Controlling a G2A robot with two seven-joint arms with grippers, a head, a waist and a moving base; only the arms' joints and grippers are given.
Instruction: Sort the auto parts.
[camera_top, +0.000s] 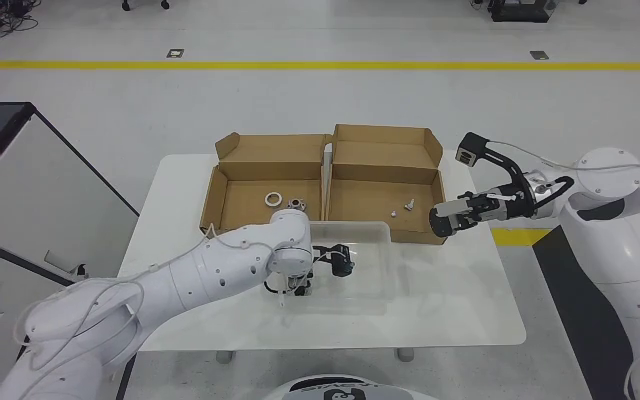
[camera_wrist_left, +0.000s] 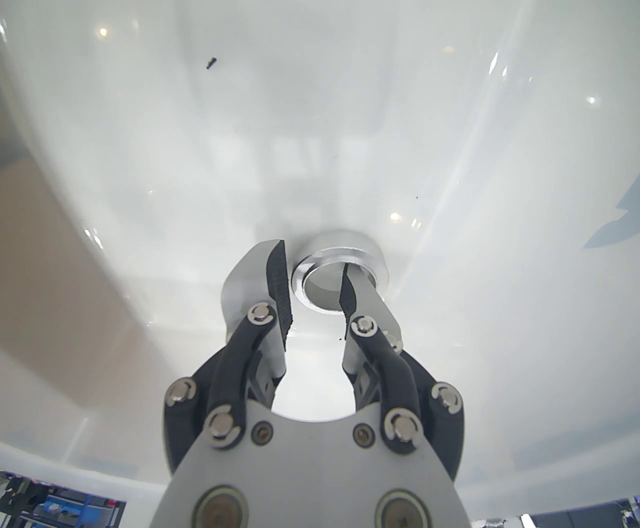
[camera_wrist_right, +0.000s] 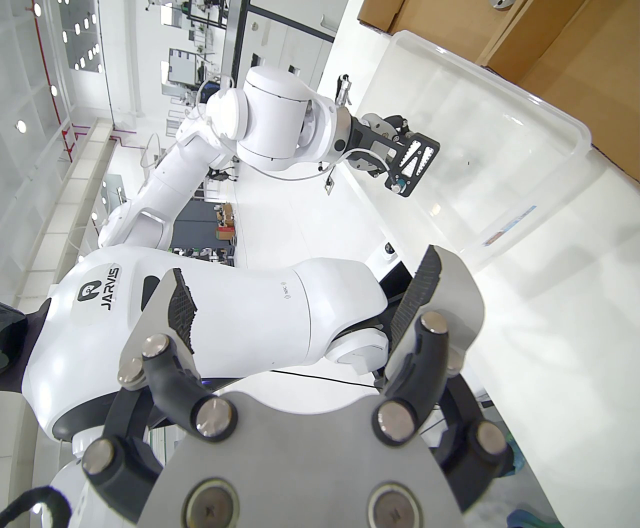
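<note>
A silver metal ring (camera_wrist_left: 371, 256) lies on the floor of a clear plastic bin (camera_top: 372, 229). My left gripper (camera_wrist_left: 311, 257) is down in the bin, open, straddling the ring's wall: one finger inside the hole, the other just outside the rim. From above, the left gripper (camera_top: 336, 258) sits in the bin's left half. A tiny black screw (camera_wrist_left: 210, 62) lies farther off on the bin floor. My right gripper (camera_wrist_right: 305, 267) hangs open and holds nothing; in the top view the right gripper (camera_top: 441, 220) is by the right cardboard box's corner.
Two open cardboard boxes stand behind the bin. The left box (camera_top: 240, 200) holds a white ring (camera_top: 271, 198) and a metal part (camera_top: 297, 205); the right box (camera_top: 370, 195) holds small metal parts (camera_top: 406, 206). The white table (camera_top: 460, 300) has bare room at the right.
</note>
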